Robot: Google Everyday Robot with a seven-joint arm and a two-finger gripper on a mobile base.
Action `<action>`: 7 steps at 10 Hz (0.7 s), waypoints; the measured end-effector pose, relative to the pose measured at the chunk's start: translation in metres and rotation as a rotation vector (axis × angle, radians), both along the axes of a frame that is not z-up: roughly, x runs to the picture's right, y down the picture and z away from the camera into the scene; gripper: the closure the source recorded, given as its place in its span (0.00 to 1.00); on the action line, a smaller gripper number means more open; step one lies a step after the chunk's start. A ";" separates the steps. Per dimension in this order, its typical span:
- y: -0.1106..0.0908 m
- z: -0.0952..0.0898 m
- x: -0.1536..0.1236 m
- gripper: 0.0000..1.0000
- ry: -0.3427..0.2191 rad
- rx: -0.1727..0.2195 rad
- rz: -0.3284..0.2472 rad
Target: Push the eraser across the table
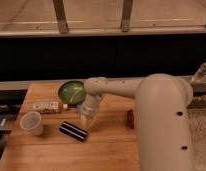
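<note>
eraser (73, 131) lies flat on the bench (111, 152), lower left of centre in the frame, slanting down to the right, with a cup (32, 123) near its left end. the tool (87, 120) hangs low just beside the eraser's upper right end. i cannot tell whether it touches, but it is closed. this looks like the approach step, with the push not yet begun. next it likely needs to settle against the eraser's side and sweep it along, steering clear of the cup.

Wood-plank bench (111, 152) carries: green bowl (72, 92) rear, white cup (32, 123) left, flat speckled box (46, 106) between them, eraser (73, 131) front-centre, reddish stick (130, 118) right. Tool (87, 121) low over bench, just right of eraser.
</note>
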State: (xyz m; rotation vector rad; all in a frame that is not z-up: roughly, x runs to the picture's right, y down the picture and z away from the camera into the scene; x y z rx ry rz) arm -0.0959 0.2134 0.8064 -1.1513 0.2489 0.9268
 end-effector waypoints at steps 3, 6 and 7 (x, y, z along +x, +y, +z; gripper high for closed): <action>0.015 -0.005 -0.016 1.00 -0.047 -0.028 -0.017; 0.033 -0.011 -0.038 1.00 -0.112 -0.066 -0.028; 0.039 -0.017 -0.051 1.00 -0.151 -0.078 -0.035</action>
